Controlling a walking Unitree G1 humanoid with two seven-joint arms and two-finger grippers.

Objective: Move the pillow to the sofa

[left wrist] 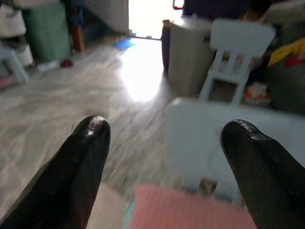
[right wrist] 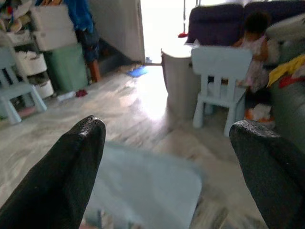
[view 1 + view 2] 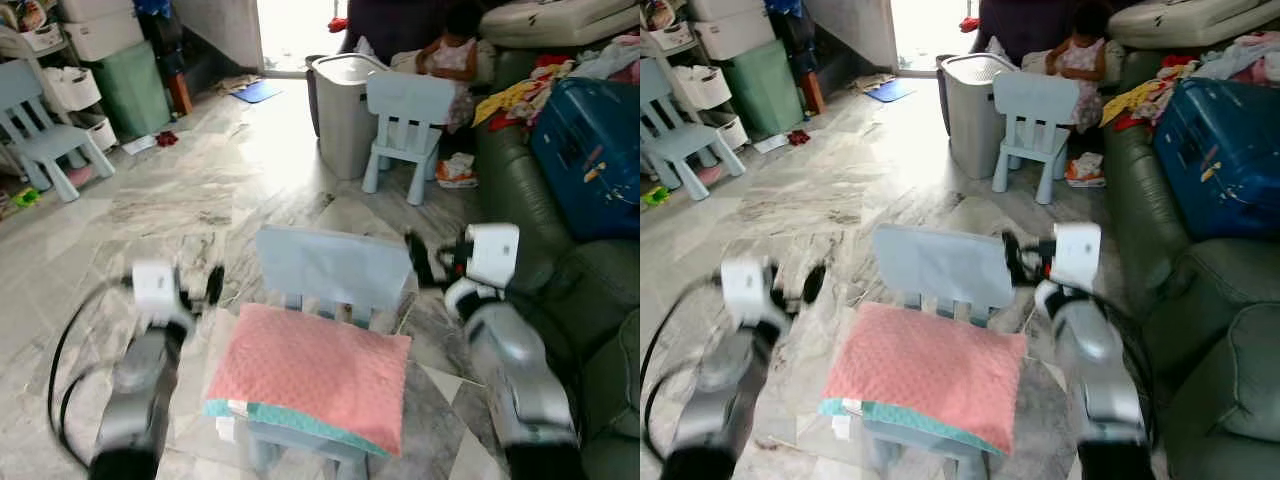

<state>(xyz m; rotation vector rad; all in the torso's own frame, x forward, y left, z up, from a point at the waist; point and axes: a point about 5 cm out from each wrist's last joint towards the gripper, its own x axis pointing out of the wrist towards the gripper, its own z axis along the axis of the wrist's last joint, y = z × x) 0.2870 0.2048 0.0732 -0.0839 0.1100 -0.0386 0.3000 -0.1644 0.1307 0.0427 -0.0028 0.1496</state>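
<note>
On small blue chair (image 3: 330,268), pink pillow (image 3: 308,375), left gripper (image 1: 164,143) and right gripper (image 2: 167,143) flanking, fingers wide apart, holding nothing

Two silver metal arms end in white box-shaped wrist housings; long black cable (image 3: 60,370) loops beside the left arm (blurred); rounded glossy black fingers (image 1: 81,162).

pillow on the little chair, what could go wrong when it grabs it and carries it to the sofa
1. The pink pillow overhangs the small blue chair; lifting could tip or drag the light chair.
2. Both the left gripper and the right gripper are open and apart from the pillow; a soft pillow could slip from an uneven squeeze.
3. The green sofa already holds a blue case and clothes, which limits room to set it down.
</note>
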